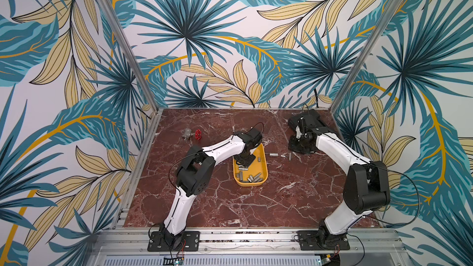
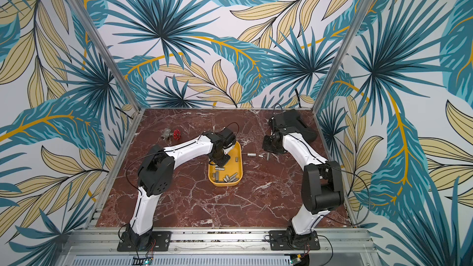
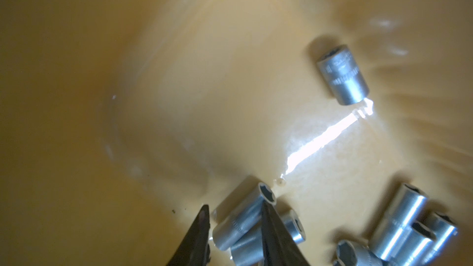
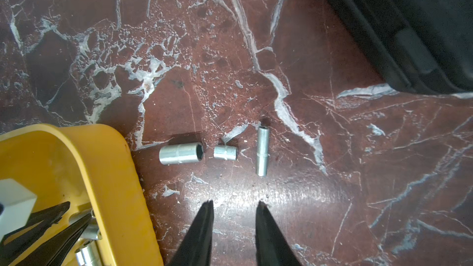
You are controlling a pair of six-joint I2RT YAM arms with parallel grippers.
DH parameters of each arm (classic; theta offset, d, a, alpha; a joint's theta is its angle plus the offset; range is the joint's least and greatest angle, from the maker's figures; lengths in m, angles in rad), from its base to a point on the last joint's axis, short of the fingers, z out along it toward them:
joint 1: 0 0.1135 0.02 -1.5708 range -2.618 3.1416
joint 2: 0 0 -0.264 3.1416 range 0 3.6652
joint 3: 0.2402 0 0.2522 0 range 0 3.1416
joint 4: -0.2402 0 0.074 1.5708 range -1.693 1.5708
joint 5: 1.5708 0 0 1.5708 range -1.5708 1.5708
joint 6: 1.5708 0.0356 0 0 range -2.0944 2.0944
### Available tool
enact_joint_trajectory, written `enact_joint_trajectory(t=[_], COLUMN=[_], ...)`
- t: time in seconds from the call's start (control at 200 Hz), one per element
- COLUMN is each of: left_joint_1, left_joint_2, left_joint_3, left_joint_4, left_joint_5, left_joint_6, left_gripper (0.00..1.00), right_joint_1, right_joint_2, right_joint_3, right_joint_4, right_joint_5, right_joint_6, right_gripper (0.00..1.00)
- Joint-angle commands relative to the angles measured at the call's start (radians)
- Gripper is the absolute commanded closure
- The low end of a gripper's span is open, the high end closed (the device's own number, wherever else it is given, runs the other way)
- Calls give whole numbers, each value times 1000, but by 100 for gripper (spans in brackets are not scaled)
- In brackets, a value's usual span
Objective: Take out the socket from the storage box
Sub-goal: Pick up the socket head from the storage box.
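The storage box (image 1: 266, 173) is a shallow yellow tray mid-table, with several silver sockets lying loose in it. My left gripper (image 3: 235, 207) is down inside the tray (image 3: 179, 98), its fingers open. One socket (image 3: 243, 213) lies slantwise between the fingers, on top of another socket; one finger overlaps it and a small gap shows at the other fingertip. In both top views the left gripper (image 1: 242, 165) (image 2: 218, 165) sits in the tray's far half. My right gripper (image 4: 234, 202) hangs open and empty above the bare table, right of the tray (image 4: 115, 175).
Three sockets lie on the marble right of the tray: a wide one (image 4: 181, 153), a short one (image 4: 225, 152), a thin long one (image 4: 262, 152). A black case (image 1: 311, 121) sits at the back right. A metal valve with a red handle (image 1: 192, 134) lies at the back left.
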Motion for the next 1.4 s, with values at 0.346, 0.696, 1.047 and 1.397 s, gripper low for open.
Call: enact_joint_trajectory(t=[0.346,0.696,1.047,1.397], left_joint_1=[1,1,1,1], left_joint_2=[-49,12,43,-9], left_joint_3=[-28,-13,-10,-7], left_joint_4=[42,-7,-19,12], left_joint_5=[52,26,34,35], left_joint_6=[-22,-17,-3,-21], left_gripper=[61,62,67,80], right_joint_1=[-4,-4,-4,-4], right_joint_2=[-27,-23,-29,-43], right_joint_3=[-39,-41,-52,-44], right_joint_4=[18,19,21,8], right_joint_5=[-15,-19,-16,-10], right_joint_6=[24,26,31,29], right_gripper=[69,70,70,70])
